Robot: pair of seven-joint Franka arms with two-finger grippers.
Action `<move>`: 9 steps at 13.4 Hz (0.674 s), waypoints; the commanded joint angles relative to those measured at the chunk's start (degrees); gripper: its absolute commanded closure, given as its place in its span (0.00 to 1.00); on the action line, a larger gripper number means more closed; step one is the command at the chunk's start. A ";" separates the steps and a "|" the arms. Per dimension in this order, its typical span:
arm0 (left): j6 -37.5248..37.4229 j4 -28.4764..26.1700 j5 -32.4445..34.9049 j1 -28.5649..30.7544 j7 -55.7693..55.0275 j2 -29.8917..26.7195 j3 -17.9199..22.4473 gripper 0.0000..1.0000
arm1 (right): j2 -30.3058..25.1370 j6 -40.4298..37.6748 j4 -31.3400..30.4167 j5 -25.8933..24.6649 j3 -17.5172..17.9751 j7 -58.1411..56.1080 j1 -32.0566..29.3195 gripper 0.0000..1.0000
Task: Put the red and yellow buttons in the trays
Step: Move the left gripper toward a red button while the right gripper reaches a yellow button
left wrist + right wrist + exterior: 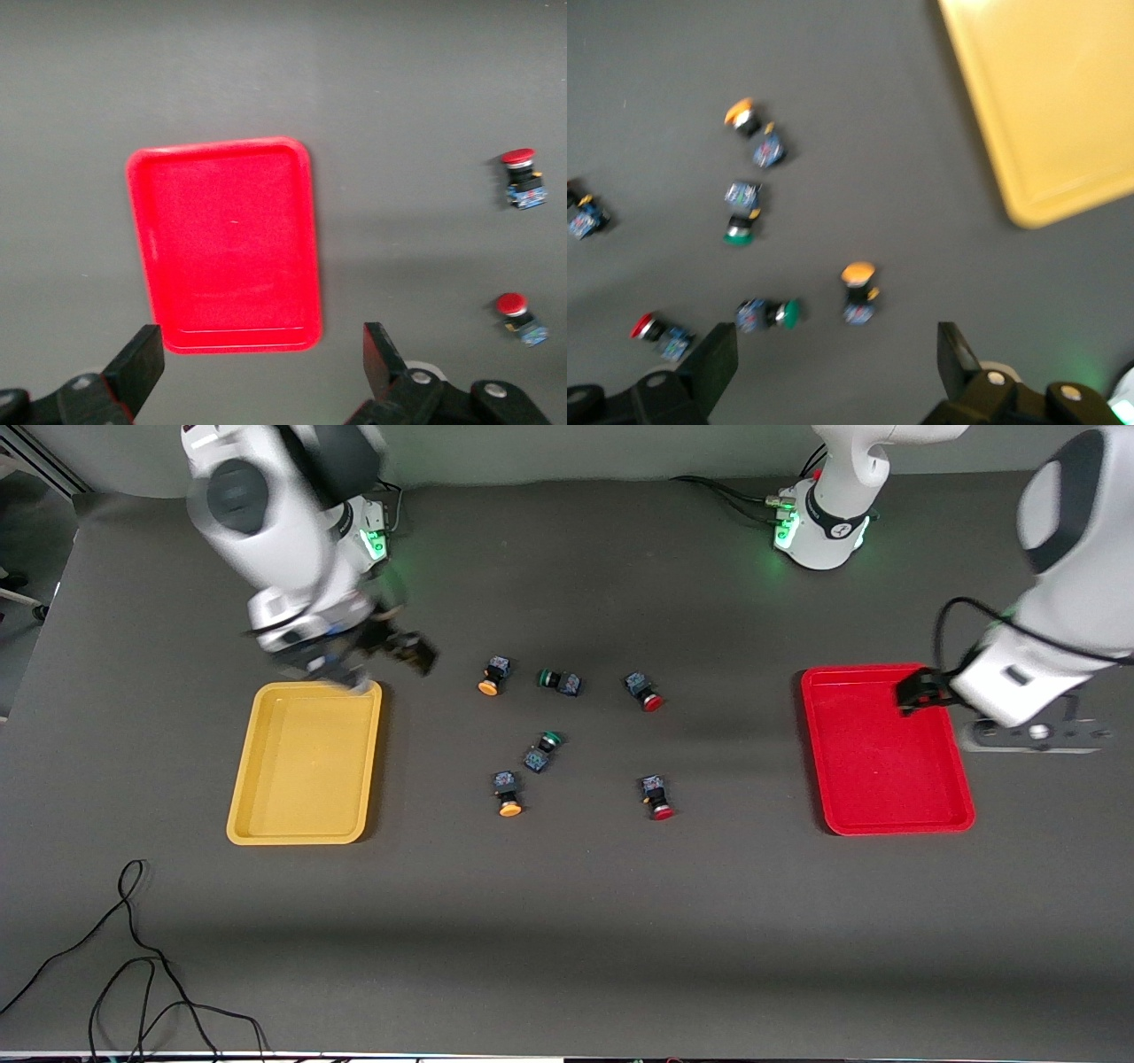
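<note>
Two yellow buttons (493, 676) (508, 794) and two red buttons (644, 691) (657, 797) lie loose mid-table. The yellow tray (306, 771) sits toward the right arm's end and the red tray (877, 771) toward the left arm's end; both are bare inside. My right gripper (385, 664) hangs open and holds nothing, over the table beside the yellow tray's corner. Its wrist view shows a yellow button (858, 292) just ahead of its fingers (716, 363). My left gripper (921, 691) is open and holds nothing, over the red tray's rim (226, 341). Both red buttons (521, 177) (518, 317) lie off to one side.
Two green-capped buttons (559, 681) (542, 750) lie among the others mid-table. A black cable (133, 957) loops on the table close to the front camera at the right arm's end. Both arm bases (819, 527) stand along the table's edge farthest from that camera.
</note>
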 commanded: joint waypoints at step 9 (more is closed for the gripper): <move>12.01 -10.40 -0.20 -14.51 -30.50 5.32 -5.71 0.00 | -4.34 15.26 -18.68 -3.77 -0.87 16.42 15.75 0.00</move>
